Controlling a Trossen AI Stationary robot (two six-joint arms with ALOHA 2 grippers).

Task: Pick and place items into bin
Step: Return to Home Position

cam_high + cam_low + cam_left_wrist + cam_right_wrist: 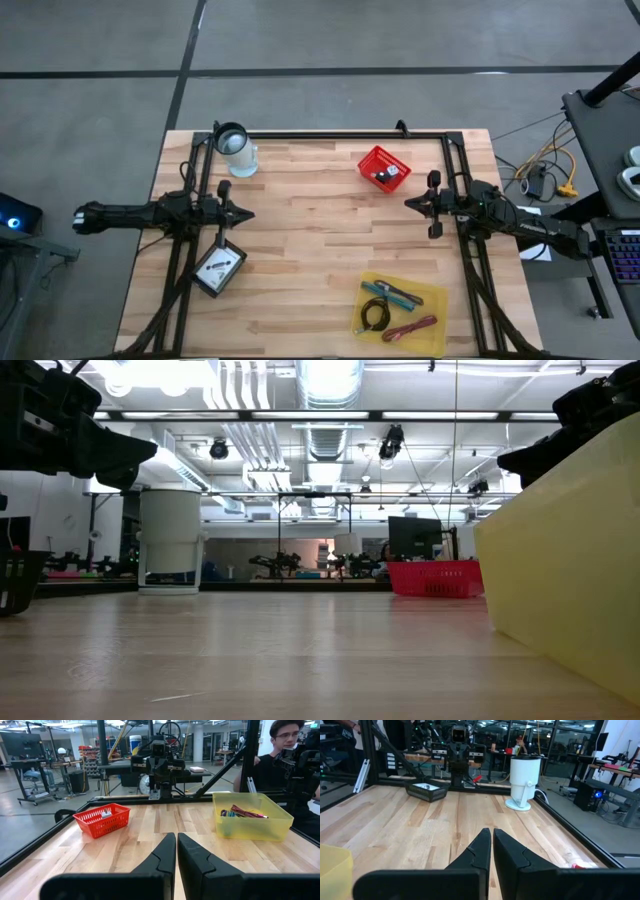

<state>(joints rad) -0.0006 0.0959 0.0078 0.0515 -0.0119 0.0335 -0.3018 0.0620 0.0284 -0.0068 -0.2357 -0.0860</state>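
The wooden table [300,230] has the left gripper [248,213] at its left edge and the right gripper [408,204] at its right edge, both closed tight and empty. The yellow bin [437,298] in the front-right corner holds sticks [392,292] and a black cable coil [375,316]. The black bin [207,288], front-left, holds white cards [221,266]. The red basket [372,160], toward the back, holds tiny pieces [388,176].
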